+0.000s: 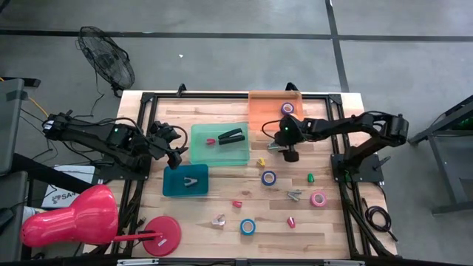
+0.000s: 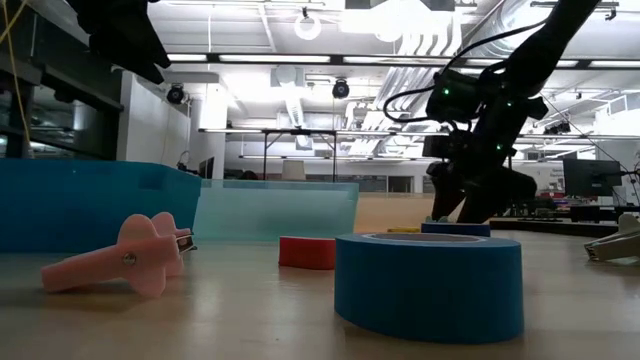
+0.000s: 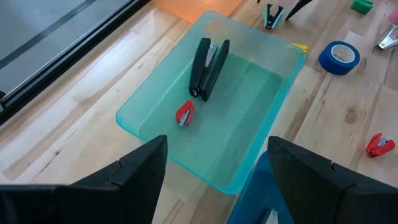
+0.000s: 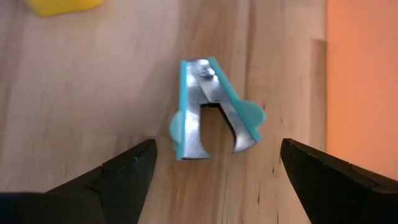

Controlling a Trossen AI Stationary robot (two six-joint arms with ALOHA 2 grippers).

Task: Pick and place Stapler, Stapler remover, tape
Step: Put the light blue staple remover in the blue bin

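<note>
My right gripper (image 4: 216, 171) is open and hovers over a teal staple remover (image 4: 211, 109) that lies flat on the wood beside the orange tray (image 1: 266, 111); its fingers stand on either side of the remover without touching it. My left gripper (image 3: 217, 180) is open above the near rim of the green tray (image 3: 149, 124), which holds a black stapler (image 3: 208, 65) and a small red stapler (image 3: 185, 113). Tape rolls lie flat on the table: a purple-blue one (image 1: 269, 177), a pink one (image 1: 318, 198) and a blue one (image 1: 247, 227). Another purple roll (image 1: 287, 108) sits in the orange tray.
A teal tray (image 1: 185, 179) holds one staple remover (image 1: 190, 182). A grey remover (image 1: 294, 195) and a pink remover (image 1: 219, 219) lie on the wood, among small yellow (image 1: 261, 161), green (image 1: 311, 178) and red (image 1: 237, 203) pieces. A black frame edges the table.
</note>
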